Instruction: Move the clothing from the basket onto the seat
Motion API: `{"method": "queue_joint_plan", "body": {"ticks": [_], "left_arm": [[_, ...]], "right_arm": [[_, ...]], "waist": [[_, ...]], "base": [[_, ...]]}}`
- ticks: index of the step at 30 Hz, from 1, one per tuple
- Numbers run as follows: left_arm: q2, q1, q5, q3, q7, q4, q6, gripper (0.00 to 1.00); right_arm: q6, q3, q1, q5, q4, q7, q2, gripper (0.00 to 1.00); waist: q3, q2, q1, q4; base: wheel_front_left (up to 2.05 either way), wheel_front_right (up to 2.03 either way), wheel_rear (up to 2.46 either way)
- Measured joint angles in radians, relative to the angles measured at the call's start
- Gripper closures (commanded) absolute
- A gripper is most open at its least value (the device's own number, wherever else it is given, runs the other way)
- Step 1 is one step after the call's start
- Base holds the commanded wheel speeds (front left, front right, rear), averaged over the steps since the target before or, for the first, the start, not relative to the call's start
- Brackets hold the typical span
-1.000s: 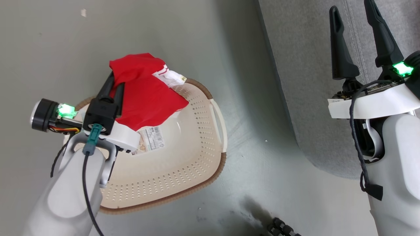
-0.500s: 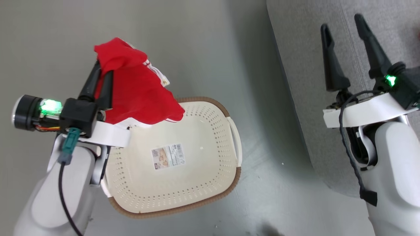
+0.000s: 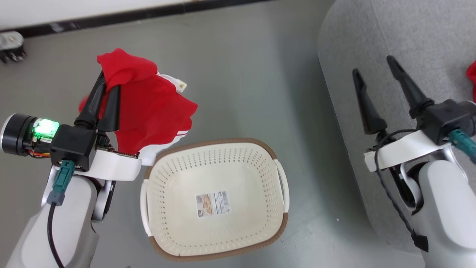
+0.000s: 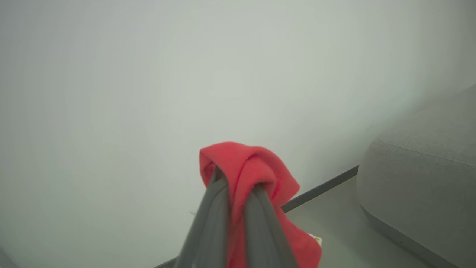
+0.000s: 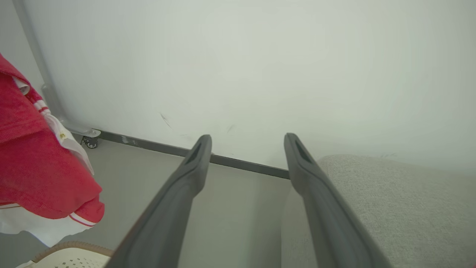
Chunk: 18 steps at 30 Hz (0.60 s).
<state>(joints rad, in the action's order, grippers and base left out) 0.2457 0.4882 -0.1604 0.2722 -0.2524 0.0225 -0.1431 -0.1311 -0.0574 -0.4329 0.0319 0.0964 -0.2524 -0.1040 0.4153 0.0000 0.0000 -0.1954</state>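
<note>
A red garment with white trim, the clothing (image 3: pixel 148 108), hangs in the air from my left gripper (image 3: pixel 108 83), which is shut on a fold of it. It hangs beyond the far left corner of the cream basket (image 3: pixel 256 227). The basket stands on the floor and holds just a paper label. In the left wrist view the clothing (image 4: pixel 241 160) drapes over the closed tips of my left gripper (image 4: pixel 238 182). My right gripper (image 3: pixel 372 65) is open and empty over the edge of the grey seat (image 3: pixel 390 33). Another red piece (image 3: pixel 472 76) lies on the seat at the right edge.
A white wall with a dark baseboard (image 3: pixel 148 13) runs along the far side. A small caster wheel (image 3: pixel 9 48) stands by it at the far left. Grey floor (image 3: pixel 241 74) lies between the basket and the seat (image 5: pixel 390 197).
The head camera has swung upward. My left gripper has carried the clothing up and out of the basket, off past its far left corner. The right gripper stays open.
</note>
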Motion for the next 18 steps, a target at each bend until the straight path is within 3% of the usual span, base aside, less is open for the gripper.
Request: {"method": "queue_joint_plan", "body": {"ticks": [9,18], "left_arm": [[0.012,0.0,-0.017,0.023,0.0,-0.033,0.042,1.0],[0.005,0.0,-0.049,0.057,0.002,-0.042,0.089,1.0]], "right_arm": [[0.0,-0.141,0.037,0.01,0.052,0.0,-0.066,0.0],[0.0,-0.291,0.057,-0.052,0.106,0.0,-0.123,0.0]], "waist": [[-0.11,0.0,0.0,0.038],[-0.215,0.0,-0.0001,0.066]], "base": [[0.0,0.0,0.0],[0.0,0.0,0.0]]}}
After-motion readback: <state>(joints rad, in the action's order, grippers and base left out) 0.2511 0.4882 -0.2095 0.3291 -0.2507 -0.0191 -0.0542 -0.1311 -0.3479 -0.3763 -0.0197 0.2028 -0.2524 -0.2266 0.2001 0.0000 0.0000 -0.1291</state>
